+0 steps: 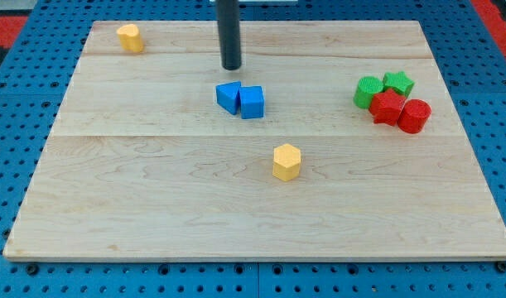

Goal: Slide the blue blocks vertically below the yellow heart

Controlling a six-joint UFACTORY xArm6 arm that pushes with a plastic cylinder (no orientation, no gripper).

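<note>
In the camera view, my tip (231, 66) stands just above two touching blue blocks (241, 99) near the board's (153, 207) middle; it grips nothing. A yellow hexagonal block (286, 161) lies below-right of them. A yellow block (130, 38), its shape unclear, sits top left. Green (382, 88) and red blocks (401, 111) cluster at right. The blue pair's long axis runs left-right.
</note>
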